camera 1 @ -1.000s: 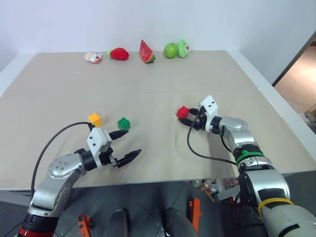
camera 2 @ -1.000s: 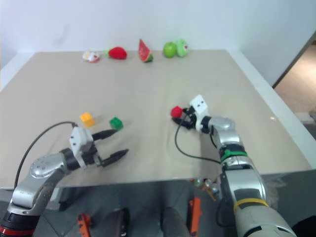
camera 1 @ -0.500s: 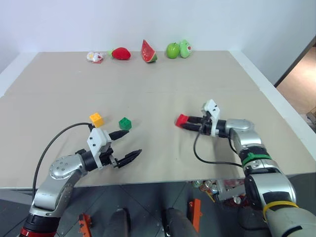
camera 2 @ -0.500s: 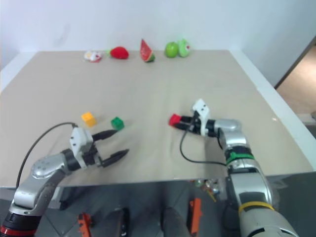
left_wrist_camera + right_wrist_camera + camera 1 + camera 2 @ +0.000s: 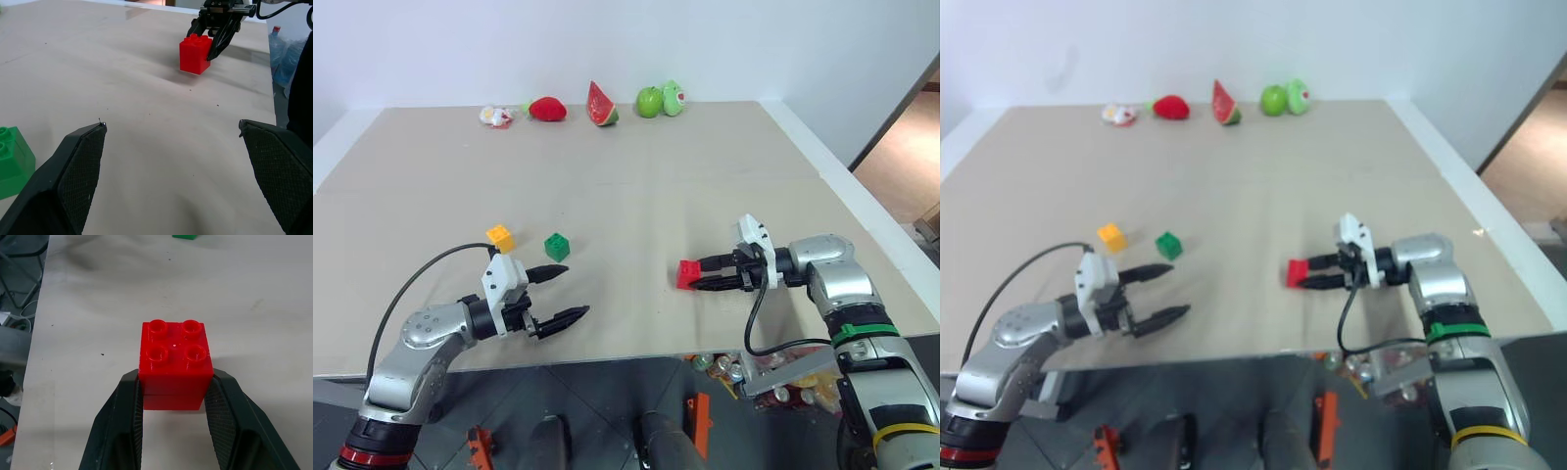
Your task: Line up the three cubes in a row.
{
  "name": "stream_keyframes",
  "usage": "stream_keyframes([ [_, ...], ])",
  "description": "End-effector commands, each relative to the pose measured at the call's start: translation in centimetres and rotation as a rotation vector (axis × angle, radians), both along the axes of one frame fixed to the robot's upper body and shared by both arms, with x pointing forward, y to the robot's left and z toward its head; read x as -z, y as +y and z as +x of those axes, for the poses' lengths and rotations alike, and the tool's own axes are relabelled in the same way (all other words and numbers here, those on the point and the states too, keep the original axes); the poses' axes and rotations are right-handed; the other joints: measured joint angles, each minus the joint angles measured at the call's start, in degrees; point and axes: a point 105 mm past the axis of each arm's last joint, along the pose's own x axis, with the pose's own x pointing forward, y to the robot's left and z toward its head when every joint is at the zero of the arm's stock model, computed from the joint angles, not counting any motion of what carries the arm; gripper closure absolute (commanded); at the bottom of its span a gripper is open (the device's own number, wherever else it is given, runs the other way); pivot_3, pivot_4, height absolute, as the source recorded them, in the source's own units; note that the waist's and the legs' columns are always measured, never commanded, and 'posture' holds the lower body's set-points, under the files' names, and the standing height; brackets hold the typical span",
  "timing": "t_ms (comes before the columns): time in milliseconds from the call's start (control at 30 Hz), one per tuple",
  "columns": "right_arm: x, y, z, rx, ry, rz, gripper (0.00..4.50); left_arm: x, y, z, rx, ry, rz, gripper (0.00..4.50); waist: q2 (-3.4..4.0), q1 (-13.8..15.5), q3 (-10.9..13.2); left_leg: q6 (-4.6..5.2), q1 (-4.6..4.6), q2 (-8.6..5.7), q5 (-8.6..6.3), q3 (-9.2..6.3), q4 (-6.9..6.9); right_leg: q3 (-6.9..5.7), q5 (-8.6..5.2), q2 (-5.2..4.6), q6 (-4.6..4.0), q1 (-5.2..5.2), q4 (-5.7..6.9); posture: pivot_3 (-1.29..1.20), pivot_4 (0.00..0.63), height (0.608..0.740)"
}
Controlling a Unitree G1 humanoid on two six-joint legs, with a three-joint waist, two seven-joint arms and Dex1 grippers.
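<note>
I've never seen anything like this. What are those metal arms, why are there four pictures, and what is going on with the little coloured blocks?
The arms belong to a humanoid robot; each ends in a gripper of two black fingers. Two pictures come from cameras in its head, looking down over a beige table. The other two come from a camera on each wrist, looking along that gripper's fingers.

On the table lie three small studded toy cubes: a yellow-orange cube and a green cube near the left gripper, which is open and holds nothing, and a red cube farther right. The right gripper is shut on the red cube; its wrist view shows the fingers pressing both sides.

Toy fruits sit along the far edge.
</note>
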Motion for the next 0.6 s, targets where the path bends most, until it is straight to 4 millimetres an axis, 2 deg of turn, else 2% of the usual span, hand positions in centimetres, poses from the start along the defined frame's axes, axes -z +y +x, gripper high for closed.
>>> stream_keyframes([
  [33, -1.0, 1.3, -0.7, -0.129, -0.055, -0.010, 3.29, -0.8, 0.9, -0.4, -0.016, -0.021, 0.005, 0.00, 0.00, 0.0, 0.0, 0.00, 0.00, 0.00, 0.00, 0.00, 0.00, 0.01, 0.00, 0.00, 0.00, 0.00, 0.00, 0.00, 0.150, 0.740],
  [233, -0.3, 1.9, -1.4, -0.216, -0.084, -0.053, 3.29, -0.8, 2.0, -1.1, -0.055, -0.002, 0.028, 0.00, 0.00, 0.1, 0.0, -0.01, -0.02, 0.02, -0.01, -0.01, -0.06, -0.02, -0.07, 0.00, 0.00, -0.03, 0.00, 0.00, 0.150, 0.740],
  [433, 0.6, 2.2, -1.0, -0.235, -0.079, -0.099, 3.29, -0.9, 2.5, -1.5, -0.078, 0.004, 0.037, 0.00, 0.01, 0.1, 0.0, -0.01, 0.00, 0.02, 0.00, 0.00, -0.02, -0.01, -0.05, -0.02, -0.02, -0.02, 0.00, 0.00, 0.150, 0.740],
  [467, 0.8, 2.1, -0.8, -0.231, -0.077, -0.119, 2.26, -0.9, 2.6, -1.6, -0.084, 0.005, 0.041, 0.00, 0.01, 0.1, 0.0, -0.01, -0.01, 0.02, 0.00, 0.01, -0.02, -0.01, -0.05, -0.02, -0.03, -0.02, 0.00, 0.00, 0.150, 0.740],
  [600, 0.9, 1.8, -0.4, -0.214, -0.104, -0.134, 0.89, -0.8, 2.9, -1.5, -0.114, 0.014, 0.036, 0.00, 0.01, 0.1, 0.0, -0.01, 0.01, 0.03, 0.00, 0.01, -0.03, -0.02, -0.04, -0.02, -0.04, -0.02, 0.00, 0.00, 0.150, 0.740],
])
